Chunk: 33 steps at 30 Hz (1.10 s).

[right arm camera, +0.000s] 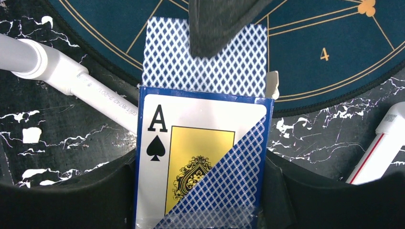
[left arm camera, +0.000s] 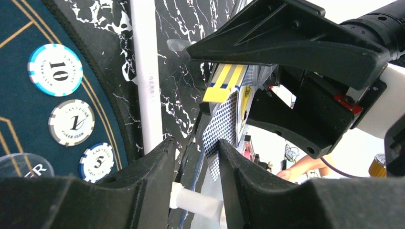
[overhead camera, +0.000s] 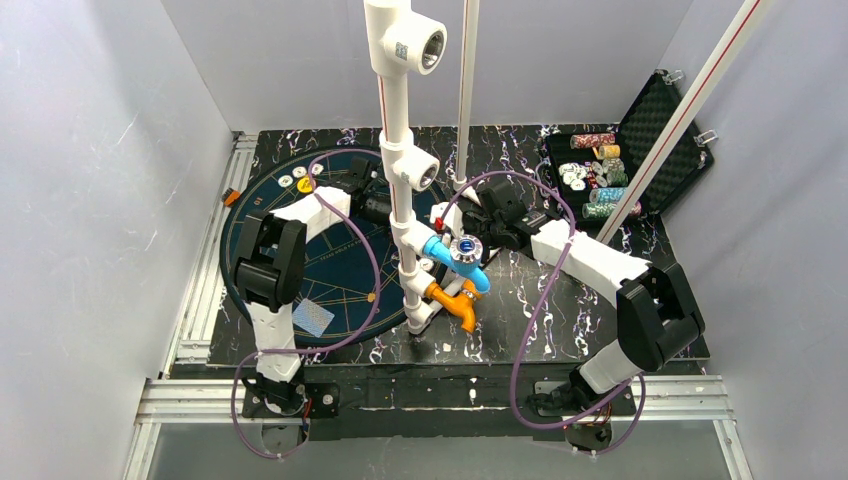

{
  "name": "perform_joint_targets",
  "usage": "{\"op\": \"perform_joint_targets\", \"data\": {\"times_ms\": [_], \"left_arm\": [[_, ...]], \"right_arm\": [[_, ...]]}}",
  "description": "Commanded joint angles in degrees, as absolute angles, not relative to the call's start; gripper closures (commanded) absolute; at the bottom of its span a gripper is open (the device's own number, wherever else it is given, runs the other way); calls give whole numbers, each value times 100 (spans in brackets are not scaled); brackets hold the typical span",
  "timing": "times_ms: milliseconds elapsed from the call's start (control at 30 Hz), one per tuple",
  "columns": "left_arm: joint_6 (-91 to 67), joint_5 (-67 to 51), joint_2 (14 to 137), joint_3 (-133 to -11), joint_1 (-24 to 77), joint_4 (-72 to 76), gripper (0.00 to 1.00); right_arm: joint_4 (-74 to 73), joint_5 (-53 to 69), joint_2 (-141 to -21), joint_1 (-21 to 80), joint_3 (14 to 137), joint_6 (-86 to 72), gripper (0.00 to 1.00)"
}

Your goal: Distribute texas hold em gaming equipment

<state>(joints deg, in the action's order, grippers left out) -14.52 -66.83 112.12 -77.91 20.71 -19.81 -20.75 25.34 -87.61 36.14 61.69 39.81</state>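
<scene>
Nearest, a lone card [overhead camera: 312, 318] is lying blue back up on the round blue mat [overhead camera: 340, 280]. Mid-worktop [overhead camera: 570, 340], the R claw [right arm camera: 198, 179] is clamping an ace-of-spades card box [right arm camera: 191, 143] w/ blue-backed cards [right arm camera: 167, 62] sticking out, and the L claw [left arm camera: 196, 157] is straddling their top edge, fingers apart w/ a gap showing. Farther back, the 10, 1 & 5 chips [left arm camera: 71, 122] are sitting on the mat, & racked chips [overhead camera: 590, 178] are sitting in the open black case [overhead camera: 660, 120] far R.
</scene>
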Motion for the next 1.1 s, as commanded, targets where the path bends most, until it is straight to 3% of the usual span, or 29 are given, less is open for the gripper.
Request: {"op": "perform_joint_targets", "data": {"times_ms": [0, 100, 267, 433, 600, 800, 1067], "left_arm": [[-1233, -6567, 11145, -7612, 1849, -2193, 65], [-1235, -6683, 11018, -7572, 1803, -2118, 65], [-1445, -6917, 10673, -7403, 1805, -1668, 45], [-1576, -6919, 10600, -7384, 1957, -1548, 41], [-1620, -6826, 10710, -7409, 2048, -1538, 47], [-1575, -6830, 10712, -7392, 1900, -1716, 66], [-1530, -6872, 10464, -7300, 1665, -1784, 68]], "right_arm": [[-1701, 2716, -8548, 3648, 6229, 3991, 99], [-1714, 2707, -8551, 3652, 6198, 4009, 99], [-1731, 2700, -8599, 3655, 6233, 4028, 99], [-1711, 2698, -8631, 3649, 6275, 4000, 99], [-1688, 2716, -8626, 3656, 6292, 3977, 99], [-1705, 2719, -8583, 3623, 6319, 3955, 99], [-1734, 2769, -8569, 3569, 6302, 3958, 99]]}}
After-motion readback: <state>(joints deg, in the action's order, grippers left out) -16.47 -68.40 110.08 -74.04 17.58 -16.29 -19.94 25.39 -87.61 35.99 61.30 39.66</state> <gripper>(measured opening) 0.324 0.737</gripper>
